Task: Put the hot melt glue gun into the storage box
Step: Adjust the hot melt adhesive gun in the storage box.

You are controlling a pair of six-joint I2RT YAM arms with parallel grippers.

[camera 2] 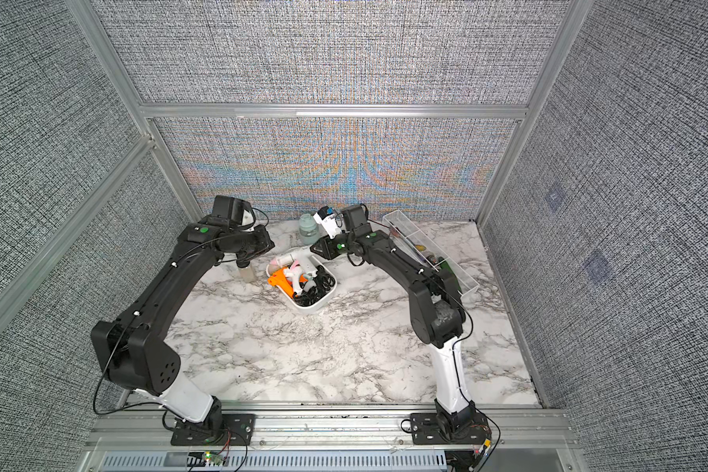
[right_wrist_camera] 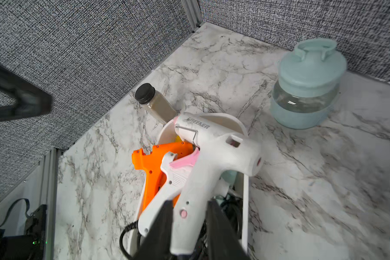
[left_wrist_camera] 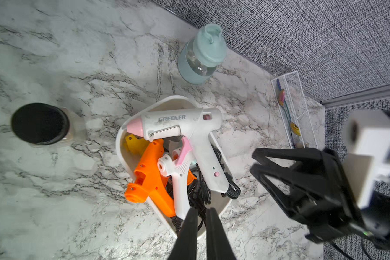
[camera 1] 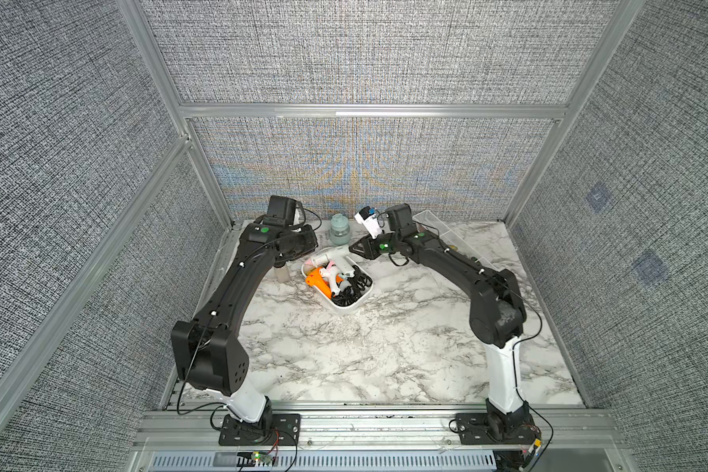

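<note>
The hot melt glue gun (left_wrist_camera: 189,126) lies over an orange gun (left_wrist_camera: 149,173) in the storage box (left_wrist_camera: 121,144), centre frame; left hand (left_wrist_camera: 202,210), lower centre, clenched empty; right hand (left_wrist_camera: 256,161), right of the box, closing on the hot melt glue gun.

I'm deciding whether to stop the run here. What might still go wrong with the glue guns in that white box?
1. The big white glue gun rides on the other guns with its barrel across the storage box rim; it may slide out.
2. The black-capped bottle stands beside the box, below the left gripper; a low sweep could topple it.
</note>
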